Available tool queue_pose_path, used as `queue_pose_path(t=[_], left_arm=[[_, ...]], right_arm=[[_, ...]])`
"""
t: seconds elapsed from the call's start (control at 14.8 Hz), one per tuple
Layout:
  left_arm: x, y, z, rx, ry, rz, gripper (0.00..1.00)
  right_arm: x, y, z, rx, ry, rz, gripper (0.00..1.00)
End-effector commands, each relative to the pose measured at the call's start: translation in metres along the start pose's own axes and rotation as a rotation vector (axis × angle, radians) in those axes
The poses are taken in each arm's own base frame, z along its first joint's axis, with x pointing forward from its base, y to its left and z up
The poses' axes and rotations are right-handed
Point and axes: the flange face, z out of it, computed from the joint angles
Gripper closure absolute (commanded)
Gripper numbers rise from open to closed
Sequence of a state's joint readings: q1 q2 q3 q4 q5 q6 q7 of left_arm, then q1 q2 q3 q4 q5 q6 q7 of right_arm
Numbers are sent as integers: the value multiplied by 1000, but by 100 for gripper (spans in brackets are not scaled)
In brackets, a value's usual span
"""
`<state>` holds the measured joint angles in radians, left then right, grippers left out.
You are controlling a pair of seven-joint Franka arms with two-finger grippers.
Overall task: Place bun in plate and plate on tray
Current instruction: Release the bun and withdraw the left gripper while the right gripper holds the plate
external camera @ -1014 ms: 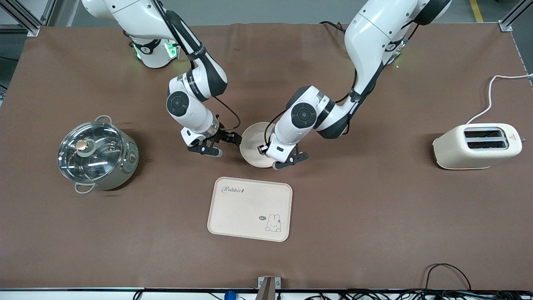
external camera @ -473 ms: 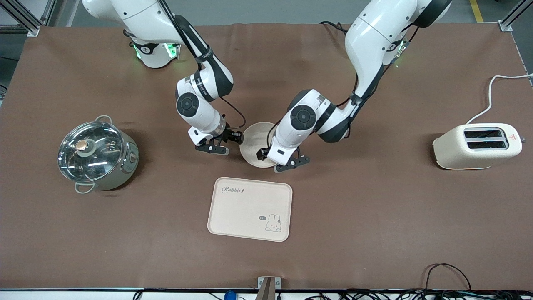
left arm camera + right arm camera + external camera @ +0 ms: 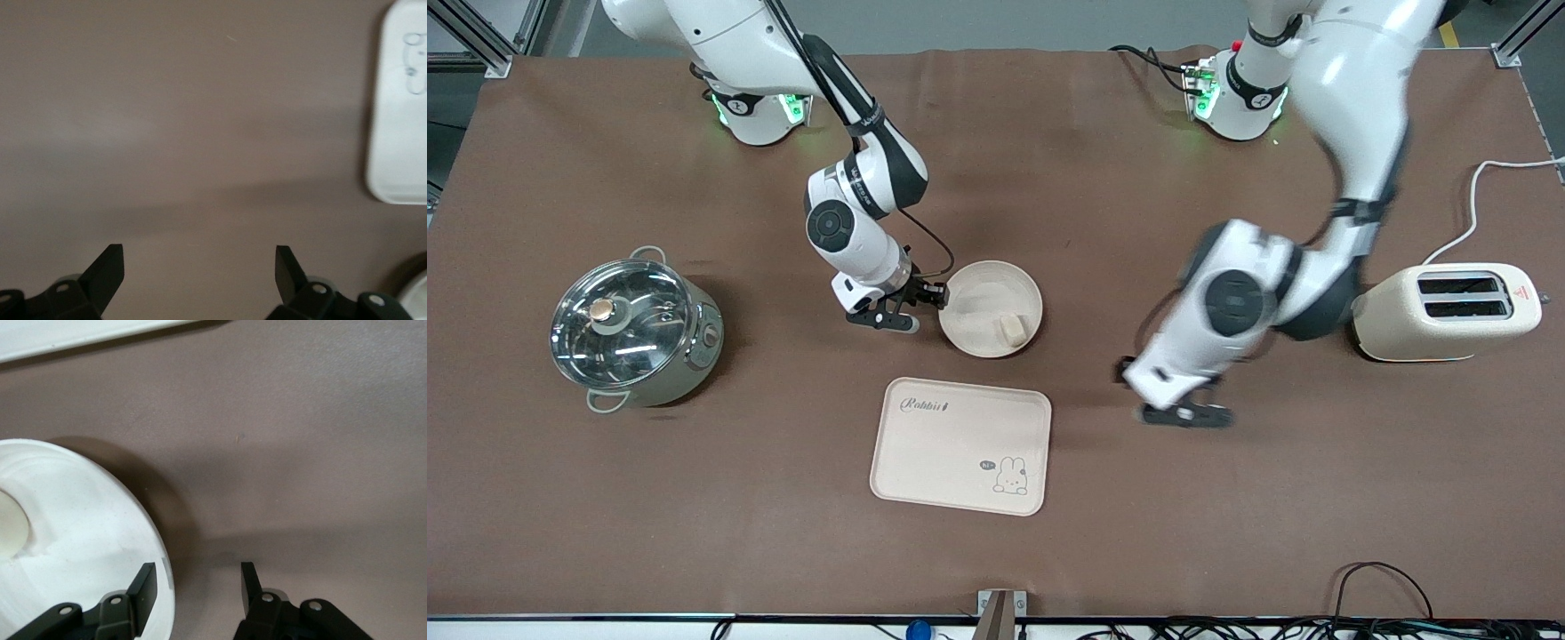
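The round plate point(image 3: 983, 289) sits at mid-table with the small cream bun point(image 3: 1011, 328) lying in it, near the rim that faces the tray. The rabbit tray point(image 3: 960, 444) lies nearer the front camera than the plate and holds nothing. My right gripper point(image 3: 914, 307) is open at the plate's rim toward the right arm's end. In the right wrist view, the gripper point(image 3: 198, 577) has one finger over the plate point(image 3: 73, 540) and one outside the rim; the bun point(image 3: 10, 523) shows at the edge. My left gripper point(image 3: 1183, 413) is open and empty over bare table point(image 3: 200, 257).
A steel pot with a glass lid point(image 3: 636, 331) stands toward the right arm's end. A cream toaster point(image 3: 1445, 311) with its cord stands toward the left arm's end, close to the left arm's elbow. The tray's edge shows in the left wrist view point(image 3: 400, 133).
The left gripper has left the plate and swung toward the toaster, and the bun now lies in the plate. The right gripper has edged closer to the plate's rim.
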<state>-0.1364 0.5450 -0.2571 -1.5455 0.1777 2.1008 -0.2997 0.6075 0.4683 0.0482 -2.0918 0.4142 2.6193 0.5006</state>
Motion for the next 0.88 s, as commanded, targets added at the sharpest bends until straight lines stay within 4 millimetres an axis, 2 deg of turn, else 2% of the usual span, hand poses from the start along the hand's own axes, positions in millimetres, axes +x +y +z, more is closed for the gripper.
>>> queue_pose_path(t=[0.0, 0.07, 0.2, 0.34, 0.47, 0.54, 0.61, 0.81], left_arm=[[-4, -78, -60, 42, 23, 97, 0], [-9, -96, -81, 51, 21, 88, 0], [-22, -119, -143, 52, 19, 39, 0], [-53, -120, -211, 23, -43, 2, 0], [-92, -113, -268, 13, -64, -10, 0], [-99, -111, -281, 8, -44, -6, 0], [-102, -111, -287, 9, -34, -3, 0], [-101, -116, -287, 4, -33, -13, 0]], right_arm=[[-1, -10, 7, 12, -3, 10, 46], [0, -11, 8, 12, -2, 9, 49], [-6, -16, 11, 10, -6, -4, 60], [-5, -17, 11, 12, -4, -5, 71], [-4, -18, 13, 12, -4, -4, 73], [-4, -19, 14, 12, -4, -6, 74], [-4, -21, 15, 15, 0, -8, 74], [-5, -21, 20, 16, 8, -11, 78]])
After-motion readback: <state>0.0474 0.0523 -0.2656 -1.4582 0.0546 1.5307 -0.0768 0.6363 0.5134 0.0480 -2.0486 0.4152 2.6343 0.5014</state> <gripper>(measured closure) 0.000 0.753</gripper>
